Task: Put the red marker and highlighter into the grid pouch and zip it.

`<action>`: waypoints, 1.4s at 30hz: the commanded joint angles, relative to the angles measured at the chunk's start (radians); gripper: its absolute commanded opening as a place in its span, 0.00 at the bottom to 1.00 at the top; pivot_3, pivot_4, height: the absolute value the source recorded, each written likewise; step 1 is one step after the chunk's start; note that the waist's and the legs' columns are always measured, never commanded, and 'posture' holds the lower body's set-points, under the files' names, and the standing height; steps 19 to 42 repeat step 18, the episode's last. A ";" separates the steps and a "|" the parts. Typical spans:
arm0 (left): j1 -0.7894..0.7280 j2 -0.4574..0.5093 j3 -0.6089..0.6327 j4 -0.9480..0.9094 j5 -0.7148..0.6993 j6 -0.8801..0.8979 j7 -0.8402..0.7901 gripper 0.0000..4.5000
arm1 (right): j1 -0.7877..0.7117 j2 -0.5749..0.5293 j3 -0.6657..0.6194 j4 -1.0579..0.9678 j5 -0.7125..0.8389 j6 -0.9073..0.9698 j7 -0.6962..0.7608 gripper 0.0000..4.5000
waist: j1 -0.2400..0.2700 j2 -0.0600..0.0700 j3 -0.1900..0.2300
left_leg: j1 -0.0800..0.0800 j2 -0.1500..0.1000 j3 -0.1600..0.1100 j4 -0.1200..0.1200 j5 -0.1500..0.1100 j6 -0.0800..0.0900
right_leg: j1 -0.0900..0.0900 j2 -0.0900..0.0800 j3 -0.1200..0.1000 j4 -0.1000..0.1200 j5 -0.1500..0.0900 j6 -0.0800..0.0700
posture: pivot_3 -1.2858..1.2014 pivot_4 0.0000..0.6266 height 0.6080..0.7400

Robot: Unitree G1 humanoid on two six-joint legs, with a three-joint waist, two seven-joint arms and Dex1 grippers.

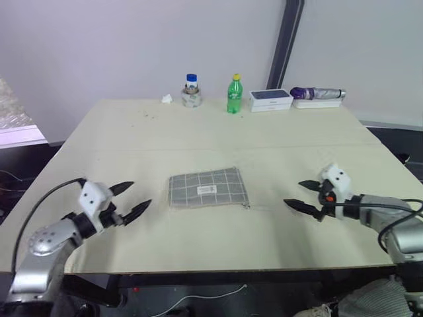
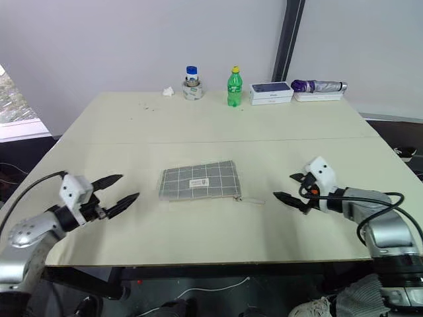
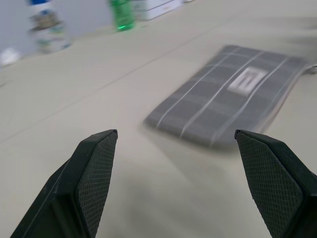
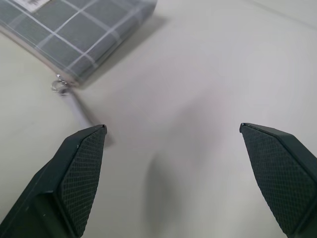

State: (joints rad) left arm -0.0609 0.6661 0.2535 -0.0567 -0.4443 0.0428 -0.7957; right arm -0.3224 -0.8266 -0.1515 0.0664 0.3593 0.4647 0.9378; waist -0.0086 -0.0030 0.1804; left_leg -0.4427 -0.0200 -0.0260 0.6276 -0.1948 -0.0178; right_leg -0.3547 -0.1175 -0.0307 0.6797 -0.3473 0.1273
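Grey white-gridded grid pouch point(image 1: 207, 188) lies flat, white-labelled; left claw point(image 1: 134, 200) and right claw point(image 1: 301, 195) gape empty.

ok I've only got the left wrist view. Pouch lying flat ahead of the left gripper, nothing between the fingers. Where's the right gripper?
Observer: The right gripper is open and holds nothing, off the grid pouch, on the side opposite the left gripper.
Operator: Zip side?
Observer: The pull tab sits at the pouch corner towards the right gripper. I can't tell whether the zip is fully shut.
Operator: Marker or highlighter left out?
Observer: Neither lies on the table. Along the far edge stand a green bottle, a blue-capped jar, a box and a folded umbrella.
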 commanded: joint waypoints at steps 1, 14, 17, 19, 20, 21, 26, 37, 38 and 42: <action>0.008 0.012 0.078 -0.073 -0.014 0.008 0.040 0.89 | 0.007 -0.025 -0.047 -0.059 0.024 -0.001 0.011 0.99 | 0.005 0.000 0.000 | 0.000 0.000 -0.001 0.001 0.000 0.000 | 0.001 0.000 -0.001 0.000 0.000 0.000 | 0.52 0.24 1.00; 0.114 0.053 0.194 -0.008 -0.036 0.090 0.020 0.89 | 0.092 -0.047 -0.100 -0.102 0.041 0.015 0.014 0.99 | 0.018 0.000 0.000 | 0.000 0.000 0.000 0.000 -0.001 0.001 | 0.001 -0.001 0.000 -0.002 0.000 0.000 | 0.52 0.24 1.00; 0.098 0.081 0.209 0.062 0.002 0.025 0.001 0.89 | 0.097 -0.032 -0.095 -0.114 0.044 0.020 0.000 0.99 | 0.020 0.000 0.000 | 0.000 0.000 0.001 0.000 -0.001 0.001 | 0.000 -0.001 0.000 -0.002 0.000 0.000 | 0.52 0.24 1.00; 0.092 0.088 0.211 0.069 0.014 0.015 0.006 0.89 | 0.097 -0.032 -0.094 -0.114 0.043 0.018 0.001 0.99 | 0.020 0.000 0.000 | 0.000 0.000 0.001 0.000 -0.001 0.001 | 0.000 -0.001 0.000 -0.002 0.000 0.000 | 0.52 0.24 1.00; 0.092 0.088 0.211 0.069 0.014 0.015 0.006 0.89 | 0.097 -0.032 -0.094 -0.114 0.043 0.018 0.001 0.99 | 0.020 0.000 0.000 | 0.000 0.000 0.001 0.000 -0.001 0.001 | 0.000 -0.001 0.000 -0.002 0.000 0.000 | 0.52 0.24 1.00; 0.092 0.088 0.211 0.069 0.014 0.015 0.006 0.89 | 0.097 -0.032 -0.094 -0.114 0.043 0.018 0.001 0.99 | 0.020 0.000 0.000 | 0.000 0.000 0.001 0.000 -0.001 0.001 | 0.000 -0.001 0.000 -0.002 0.000 0.000 | 0.52 0.24 1.00; 0.092 0.088 0.211 0.069 0.014 0.015 0.006 0.89 | 0.097 -0.032 -0.094 -0.114 0.043 0.018 0.001 0.99 | 0.020 0.000 0.000 | 0.000 0.000 0.001 0.000 -0.001 0.001 | 0.000 -0.001 0.000 -0.002 0.000 0.000 | 0.52 0.24 1.00; 0.092 0.088 0.211 0.069 0.014 0.015 0.006 0.89 | 0.097 -0.032 -0.094 -0.114 0.043 0.018 0.001 0.99 | 0.020 0.000 0.000 | 0.000 0.000 0.001 0.000 -0.001 0.001 | 0.000 -0.001 0.000 -0.002 0.000 0.000 | 0.52 0.24 1.00; 0.092 0.088 0.211 0.069 0.014 0.015 0.006 0.89 | 0.097 -0.032 -0.094 -0.114 0.043 0.018 0.001 0.99 | 0.020 0.000 0.000 | 0.000 0.000 0.001 0.000 -0.001 0.001 | 0.000 -0.001 0.000 -0.002 0.000 0.000 | 0.52 0.24 1.00; 0.092 0.088 0.211 0.069 0.014 0.015 0.006 0.89 | 0.097 -0.032 -0.094 -0.114 0.043 0.018 0.001 0.99 | 0.020 0.000 0.000 | 0.000 0.000 0.001 0.000 -0.001 0.001 | 0.000 -0.001 0.000 -0.002 0.000 0.000 | 0.52 0.24 1.00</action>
